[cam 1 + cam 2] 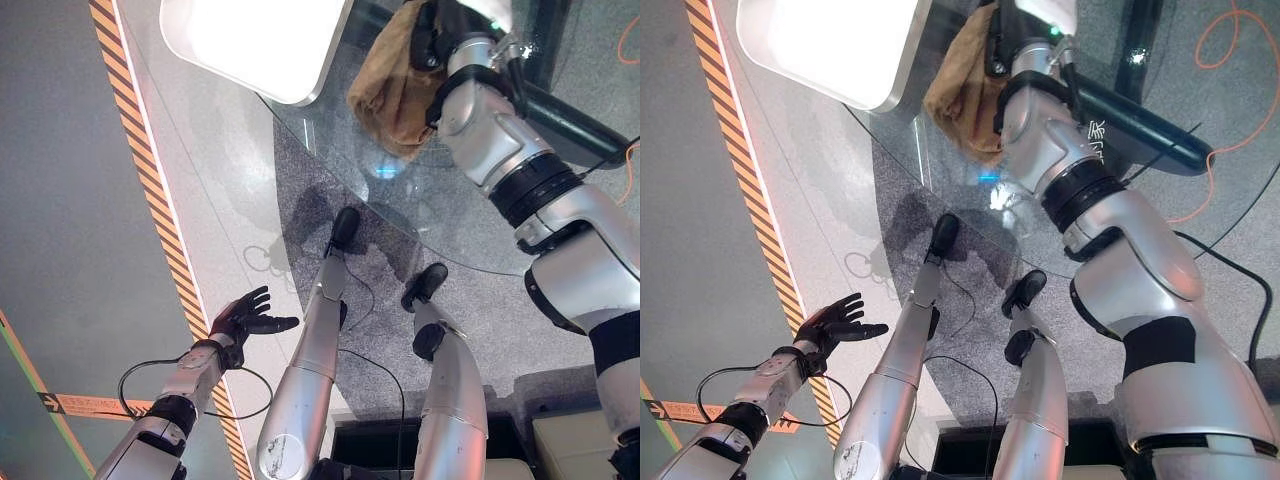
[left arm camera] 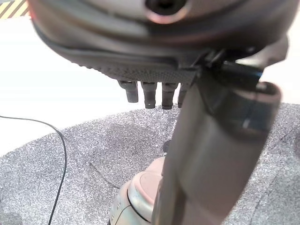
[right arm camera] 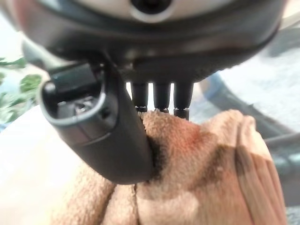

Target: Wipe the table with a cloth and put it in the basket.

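A brown cloth (image 1: 390,95) hangs bunched over the round glass table (image 1: 440,215), near its near edge. My right hand (image 1: 432,35) is shut on the cloth's upper part; in the right wrist view the thumb (image 3: 108,140) and fingers dig into the cloth (image 3: 206,178). A white container with rounded corners (image 1: 260,40) sits just left of the cloth, on the table's far left. My left hand (image 1: 243,318) hangs low at my left side over the floor, open and holding nothing, its fingers (image 2: 150,93) straight.
A dark beam of the table's base (image 1: 570,120) runs under the glass at the right. An orange-and-black striped line (image 1: 150,180) crosses the floor on the left. An orange cable (image 1: 1230,60) lies on the floor at the far right.
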Tool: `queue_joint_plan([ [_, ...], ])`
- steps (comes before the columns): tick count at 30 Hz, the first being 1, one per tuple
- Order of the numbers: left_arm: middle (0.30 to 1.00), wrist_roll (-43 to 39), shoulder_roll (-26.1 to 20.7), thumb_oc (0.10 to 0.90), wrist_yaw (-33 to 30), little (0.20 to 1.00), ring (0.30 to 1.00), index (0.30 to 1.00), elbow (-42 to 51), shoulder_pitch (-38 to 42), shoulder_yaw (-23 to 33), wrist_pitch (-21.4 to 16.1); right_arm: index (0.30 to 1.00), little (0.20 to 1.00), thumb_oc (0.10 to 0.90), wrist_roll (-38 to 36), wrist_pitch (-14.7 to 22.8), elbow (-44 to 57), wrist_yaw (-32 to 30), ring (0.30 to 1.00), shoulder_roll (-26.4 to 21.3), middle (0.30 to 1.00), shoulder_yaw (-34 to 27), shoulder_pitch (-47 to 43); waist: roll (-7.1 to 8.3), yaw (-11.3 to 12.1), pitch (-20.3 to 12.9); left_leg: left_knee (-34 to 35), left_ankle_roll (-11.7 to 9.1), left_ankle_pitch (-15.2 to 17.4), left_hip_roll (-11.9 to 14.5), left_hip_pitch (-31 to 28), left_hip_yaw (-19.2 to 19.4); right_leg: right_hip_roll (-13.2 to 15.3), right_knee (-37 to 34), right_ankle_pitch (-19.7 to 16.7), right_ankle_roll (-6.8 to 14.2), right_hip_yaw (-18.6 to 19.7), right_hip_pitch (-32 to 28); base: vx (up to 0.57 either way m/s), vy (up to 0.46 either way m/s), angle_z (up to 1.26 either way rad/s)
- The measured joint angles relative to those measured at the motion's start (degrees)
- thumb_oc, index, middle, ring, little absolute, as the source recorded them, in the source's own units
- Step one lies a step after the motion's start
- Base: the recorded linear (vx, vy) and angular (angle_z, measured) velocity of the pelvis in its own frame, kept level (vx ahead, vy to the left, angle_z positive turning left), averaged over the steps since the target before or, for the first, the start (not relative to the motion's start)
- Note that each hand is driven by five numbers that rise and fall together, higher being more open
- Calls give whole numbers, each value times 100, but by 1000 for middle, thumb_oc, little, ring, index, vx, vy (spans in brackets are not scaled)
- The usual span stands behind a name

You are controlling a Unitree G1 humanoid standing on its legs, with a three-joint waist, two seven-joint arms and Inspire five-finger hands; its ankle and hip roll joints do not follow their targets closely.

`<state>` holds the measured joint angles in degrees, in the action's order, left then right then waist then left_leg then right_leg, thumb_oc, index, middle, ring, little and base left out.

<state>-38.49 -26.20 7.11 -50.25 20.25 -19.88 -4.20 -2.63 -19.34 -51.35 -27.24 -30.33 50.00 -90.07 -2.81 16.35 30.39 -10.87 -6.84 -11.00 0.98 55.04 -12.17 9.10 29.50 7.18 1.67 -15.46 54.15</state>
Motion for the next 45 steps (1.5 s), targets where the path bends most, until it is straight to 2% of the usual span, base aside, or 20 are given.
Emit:
queue_joint_plan([
  [7,900,-20,-198,800,30,900,900,900,94,0,-10,-22,300,200,100,-64,-105,-223,-124,300,-222,300,1,-130,12,-120,5,0,55,-38,-47,36,16,44,-93,-86,82,26,-5,-1,7,1],
  [13,900,-128,-420,800,110,900,900,900,88,0,-1,-26,300,200,100,-417,-176,-604,-446,300,-404,300,-124,-147,75,-174,9,2,74,-46,-60,36,21,57,-97,-110,92,29,-8,0,0,0],
  [23,900,-243,-448,800,126,900,900,900,82,-3,2,-13,300,200,100,-1281,-285,-905,-700,300,-787,300,-628,-104,104,-427,10,88,161,-102,-99,33,90,81,-203,-216,152,100,0,-1,-2,-1],
  [35,900,-248,-606,800,132,900,900,900,73,-3,31,5,300,200,100,-1781,-287,-1128,-923,300,-929,300,-877,-66,107,-586,12,88,202,-122,-82,-1,254,67,-306,-327,183,210,-17,-3,-11,-4],
  [39,900,-248,-635,800,135,900,900,900,45,-6,46,24,300,200,100,-1886,-271,-1114,-956,300,-1035,300,-1041,66,114,-583,16,88,238,-99,-38,-37,379,9,-376,-418,185,352,0,-2,-15,-13],
  [45,900,-253,-630,800,246,900,900,900,-58,-7,72,25,300,200,100,-2006,-249,-1162,-960,300,-1090,300,-1088,132,114,-724,16,89,260,-84,-21,-71,488,-19,-444,-451,188,474,11,-3,4,-8],
])
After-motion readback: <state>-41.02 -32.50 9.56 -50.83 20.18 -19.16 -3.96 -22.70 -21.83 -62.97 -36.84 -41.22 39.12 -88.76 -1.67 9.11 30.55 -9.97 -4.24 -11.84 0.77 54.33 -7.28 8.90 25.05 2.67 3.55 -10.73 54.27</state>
